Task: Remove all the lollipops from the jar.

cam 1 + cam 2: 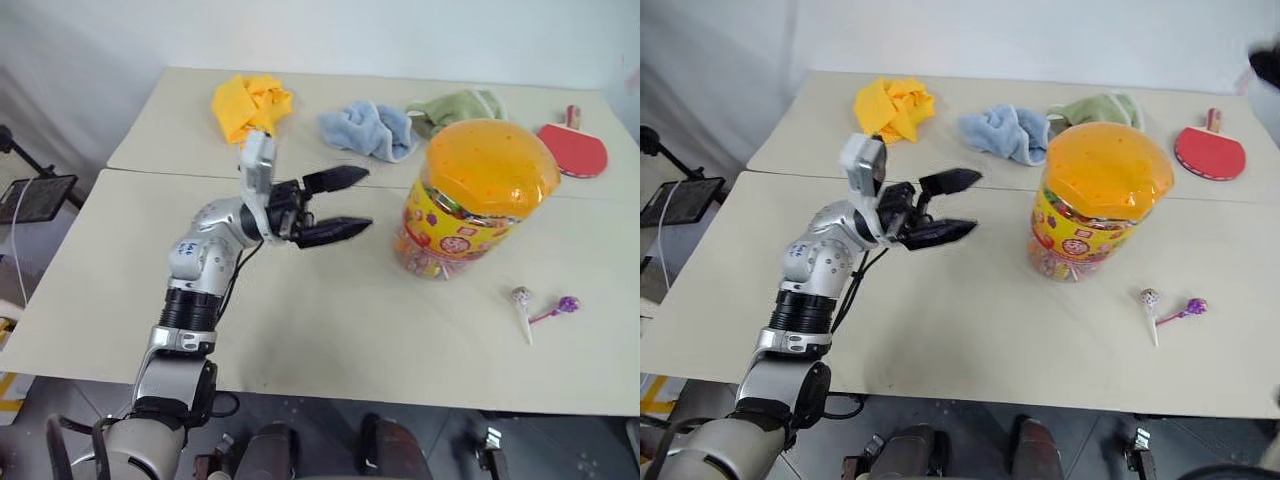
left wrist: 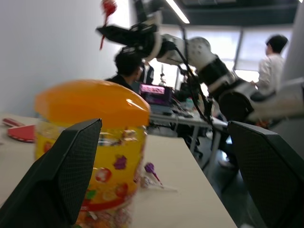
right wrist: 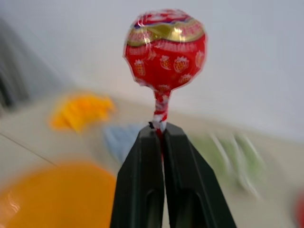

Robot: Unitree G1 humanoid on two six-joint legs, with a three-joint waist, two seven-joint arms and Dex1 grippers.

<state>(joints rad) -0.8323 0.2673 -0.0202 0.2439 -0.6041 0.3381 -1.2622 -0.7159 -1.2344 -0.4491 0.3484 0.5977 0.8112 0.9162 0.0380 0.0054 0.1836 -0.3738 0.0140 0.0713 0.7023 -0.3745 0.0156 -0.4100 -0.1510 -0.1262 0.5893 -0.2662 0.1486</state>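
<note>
red lollipop (image 3: 165, 50) pinched by stick in closed right gripper (image 3: 161, 130); left gripper (image 1: 352, 204) open, empty, beside jar (image 1: 470, 200).

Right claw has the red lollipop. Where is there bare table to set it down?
The table is bare along the near edge, between the left claw and the jar, and just this side of the two lollipops lying right of the jar. The far edge is crowded: yellow, blue and green cloths, then the paddle.
</note>
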